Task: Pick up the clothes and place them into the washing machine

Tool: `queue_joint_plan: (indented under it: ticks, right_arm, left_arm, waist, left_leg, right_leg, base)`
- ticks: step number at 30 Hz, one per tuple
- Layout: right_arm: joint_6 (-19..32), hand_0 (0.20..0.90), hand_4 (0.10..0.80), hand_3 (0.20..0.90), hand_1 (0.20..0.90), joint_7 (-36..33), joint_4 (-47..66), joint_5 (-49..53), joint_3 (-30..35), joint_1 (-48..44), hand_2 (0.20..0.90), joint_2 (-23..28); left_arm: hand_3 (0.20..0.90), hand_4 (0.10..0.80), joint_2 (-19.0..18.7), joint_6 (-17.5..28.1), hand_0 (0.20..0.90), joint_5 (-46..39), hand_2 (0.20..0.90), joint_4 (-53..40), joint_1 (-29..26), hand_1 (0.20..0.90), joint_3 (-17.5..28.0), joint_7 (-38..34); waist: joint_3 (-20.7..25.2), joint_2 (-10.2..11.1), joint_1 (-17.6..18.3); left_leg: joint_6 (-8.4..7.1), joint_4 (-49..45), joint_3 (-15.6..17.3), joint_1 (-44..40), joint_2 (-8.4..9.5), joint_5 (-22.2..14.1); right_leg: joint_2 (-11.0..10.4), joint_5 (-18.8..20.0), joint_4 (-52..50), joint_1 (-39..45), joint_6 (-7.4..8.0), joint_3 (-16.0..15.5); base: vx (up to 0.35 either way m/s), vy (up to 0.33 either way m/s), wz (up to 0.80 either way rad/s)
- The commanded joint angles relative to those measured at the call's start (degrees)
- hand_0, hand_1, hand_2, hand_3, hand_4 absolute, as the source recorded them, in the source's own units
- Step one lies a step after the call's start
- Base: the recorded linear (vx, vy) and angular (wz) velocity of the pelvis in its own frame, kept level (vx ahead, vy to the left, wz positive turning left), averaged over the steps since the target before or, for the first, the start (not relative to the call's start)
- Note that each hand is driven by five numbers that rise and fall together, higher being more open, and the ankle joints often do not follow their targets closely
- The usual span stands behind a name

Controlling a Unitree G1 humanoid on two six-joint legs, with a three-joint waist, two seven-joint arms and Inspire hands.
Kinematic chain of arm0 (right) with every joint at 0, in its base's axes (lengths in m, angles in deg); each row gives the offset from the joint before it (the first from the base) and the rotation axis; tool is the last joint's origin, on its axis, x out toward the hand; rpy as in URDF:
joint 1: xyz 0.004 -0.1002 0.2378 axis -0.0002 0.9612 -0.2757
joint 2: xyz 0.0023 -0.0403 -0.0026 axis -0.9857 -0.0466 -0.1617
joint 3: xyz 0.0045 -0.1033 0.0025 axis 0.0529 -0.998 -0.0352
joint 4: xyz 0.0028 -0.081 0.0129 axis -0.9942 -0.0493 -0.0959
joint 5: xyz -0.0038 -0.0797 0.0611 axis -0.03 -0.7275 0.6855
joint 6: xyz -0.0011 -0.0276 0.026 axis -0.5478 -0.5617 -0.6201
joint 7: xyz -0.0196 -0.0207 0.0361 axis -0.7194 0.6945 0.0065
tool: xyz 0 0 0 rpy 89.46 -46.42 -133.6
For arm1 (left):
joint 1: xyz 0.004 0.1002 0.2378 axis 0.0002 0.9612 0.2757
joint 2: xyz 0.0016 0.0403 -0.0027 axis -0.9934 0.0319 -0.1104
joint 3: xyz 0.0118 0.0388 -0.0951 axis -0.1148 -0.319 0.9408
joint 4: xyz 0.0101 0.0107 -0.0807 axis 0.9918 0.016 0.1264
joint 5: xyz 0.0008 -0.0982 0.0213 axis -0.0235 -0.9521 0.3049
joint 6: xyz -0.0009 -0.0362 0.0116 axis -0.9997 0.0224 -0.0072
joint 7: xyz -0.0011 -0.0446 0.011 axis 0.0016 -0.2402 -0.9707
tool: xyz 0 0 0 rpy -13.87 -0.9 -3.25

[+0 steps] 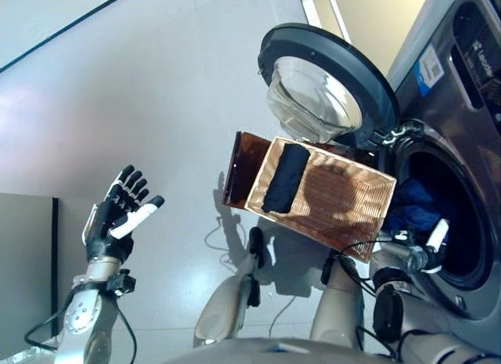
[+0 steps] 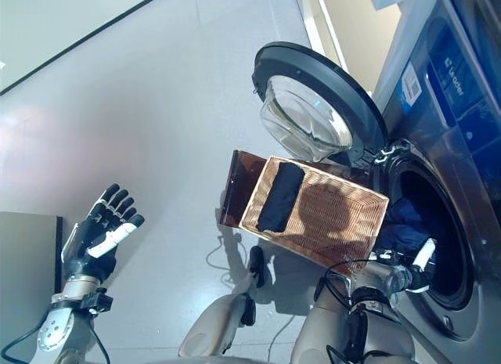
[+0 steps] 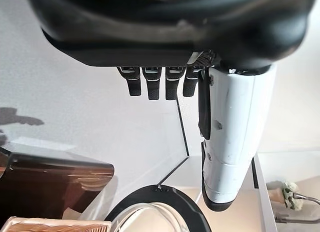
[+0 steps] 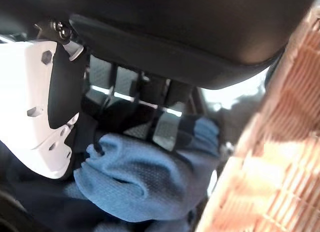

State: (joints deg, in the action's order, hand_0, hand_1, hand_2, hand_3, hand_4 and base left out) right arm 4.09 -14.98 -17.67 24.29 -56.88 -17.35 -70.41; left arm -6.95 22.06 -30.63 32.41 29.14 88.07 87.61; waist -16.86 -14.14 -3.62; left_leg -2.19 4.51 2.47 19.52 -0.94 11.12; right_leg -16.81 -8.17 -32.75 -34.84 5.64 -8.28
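Blue cloth lies bunched just past the right hand, which reaches into the drum of the washing machine; whether its fingers are curled on the fabric or loose I cannot tell. Beside that hand, at the open door, sits a wicker basket with one dark garment left in it, probably next. Well apart, the left hand is raised, spread and empty.
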Motion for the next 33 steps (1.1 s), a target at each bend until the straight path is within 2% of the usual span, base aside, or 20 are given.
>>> queue_joint_plan:
  ticks: [1, 3, 4, 6, 10, 16, 19, 25, 31, 32, 33]
  right_arm:
    - [5.24, 0.200, 0.300, 0.200, 0.200, -2.87, -0.02, -3.91, 1.35, -3.33, 0.200, 6.41]
    - [4.47, 0.200, 0.300, 0.200, 0.200, -8.40, -0.55, -8.95, 1.51, -7.27, 0.200, 14.30]
    - [4.33, 0.200, 0.300, 0.200, 0.200, -8.74, -0.59, -9.27, 1.51, -7.48, 0.200, 14.57]
    - [3.37, 0.200, 0.300, 0.200, 0.200, -10.18, -0.83, -10.35, 1.51, -9.91, 0.200, 20.06]
    - [3.37, 0.200, 0.300, 0.200, 0.200, -11.24, -0.66, -11.41, 1.11, -11.13, 0.200, 25.19]
    - [4.34, 0.200, 0.300, 0.200, 0.200, -16.61, -1.91, -13.70, 2.57, -13.29, 0.200, 34.70]
    - [4.06, 0.200, 0.300, 0.200, 0.200, -18.84, -3.73, -14.83, 2.97, -12.95, 0.200, 37.63]
    - [4.26, 0.200, 0.300, 0.200, 0.200, -18.48, -3.44, -15.66, 2.30, -11.87, 0.200, 37.44]
    - [5.56, 0.200, 0.300, 0.200, 0.200, -17.16, -1.24, -16.16, 1.47, -10.62, 0.200, 32.44]
    - [5.26, 0.516, 0.525, 0.516, 0.516, -16.60, -1.18, -16.66, 1.06, -9.75, 0.516, 30.60]
    - [5.33, 0.650, 0.622, 0.650, 0.650, -16.68, -0.91, -16.75, 1.13, -9.57, 0.650, 30.27]
  left_arm:
    - [0.900, 0.800, -0.86, 7.45, 0.900, -0.56, 0.900, -2.38, -0.42, 0.900, 2.20, -1.02]
    - [0.900, 0.800, -2.72, 7.64, 0.900, -0.74, 0.900, -3.75, -0.11, 0.900, 1.39, -0.30]
    - [0.900, 0.800, -2.61, 7.65, 0.900, -0.79, 0.900, -3.78, -0.20, 0.900, 1.30, -0.28]
    - [0.900, 0.800, -3.85, 7.50, 0.900, -1.06, 0.900, -4.72, 0.16, 0.900, 0.68, 0.74]
    - [0.900, 0.800, -4.18, 7.13, 0.900, -1.59, 0.900, -5.52, 0.21, 0.900, 0.17, 1.42]
    - [0.900, 0.800, -5.09, 6.68, 0.900, -2.19, 0.900, -5.81, 0.76, 0.900, 0.27, 1.70]
    - [0.900, 0.800, -5.47, 6.55, 0.900, -2.27, 0.900, -6.41, 1.18, 0.900, 0.94, 1.74]
    - [0.900, 0.800, -5.61, 6.96, 0.900, -2.23, 0.900, -6.38, 1.22, 0.900, 1.93, 1.30]
    - [0.900, 0.800, -5.19, 7.59, 0.900, -1.71, 0.900, -6.00, 0.52, 0.900, 2.16, 0.71]
    - [0.900, 0.800, -4.73, 7.76, 0.900, -1.74, 0.900, -5.58, 0.29, 0.900, 2.29, 0.46]
    - [0.900, 0.800, -4.79, 7.81, 0.900, -1.71, 0.900, -5.49, 0.35, 0.900, 2.36, 0.45]
  waist:
    - [0.52, -1.33, 0.13]
    - [0.75, -2.42, -0.41]
    - [0.63, -2.65, -0.46]
    - [0.70, -3.47, -0.75]
    - [0.42, -4.18, -0.73]
    - [0.75, -5.31, -0.92]
    - [0.97, -5.81, -1.02]
    - [1.45, -6.01, -0.69]
    - [1.79, -6.08, -0.55]
    - [1.83, -6.11, -0.59]
    - [1.86, -5.99, -0.52]
  left_leg:
    - [-6.93, 0.49, -2.23, -2.35, -4.15, -2.93]
    - [-7.10, 0.49, -2.44, -2.26, -3.94, -3.20]
    - [-7.09, 0.49, -2.47, -2.03, -4.01, -2.75]
    - [-7.29, 0.49, -2.34, -2.05, -4.14, -2.85]
    - [-7.45, 0.49, -2.29, -1.66, -4.40, -2.19]
    - [-7.71, 0.49, -2.51, -1.24, -4.51, -1.98]
    - [-7.70, 0.49, -2.61, -0.88, -4.72, -1.85]
    - [-7.64, 0.49, -2.47, -1.01, -4.60, -1.99]
    - [-7.42, 0.49, -2.29, -1.13, -4.43, -2.24]
    - [-7.36, 0.49, -2.16, -1.20, -4.33, -2.24]
    - [-7.36, 0.49, -2.15, -1.21, -4.34, -2.25]
  right_leg:
    - [-3.99, 6.38, 8.26, 2.39, 6.36, 5.16]
    - [-4.38, 5.01, 7.45, 2.08, 6.49, 5.39]
    - [-4.25, 5.59, 7.57, 1.88, 6.39, 5.42]
    - [-4.37, 4.55, 6.73, 1.74, 6.55, 5.47]
    - [-4.12, 4.75, 6.05, 1.01, 6.42, 5.59]
    - [-4.10, 4.05, 4.82, 0.45, 6.51, 5.42]
    - [-3.96, 4.33, 4.84, 0.28, 6.43, 5.09]
    - [-4.07, 4.54, 4.47, -0.01, 6.47, 5.19]
    - [-4.17, 4.86, 4.83, -0.18, 6.41, 5.64]
    - [-4.16, 4.89, 4.77, -0.15, 6.36, 5.65]
    - [-4.15, 4.89, 4.79, -0.13, 6.35, 5.65]
  base:
    - [0.010, 0.001, -0.04]
    - [-0.011, -0.001, -0.04]
    - [0.000, 0.000, 0.00]
    - [-0.003, 0.006, 0.07]
    - [-0.023, -0.007, 0.02]
    - [-0.003, -0.001, 0.01]
    - [-0.001, -0.001, 0.01]
    - [0.007, 0.005, 0.02]
    - [0.000, 0.000, 0.00]
    - [0.000, 0.000, 0.00]
    - [0.000, 0.000, 0.00]
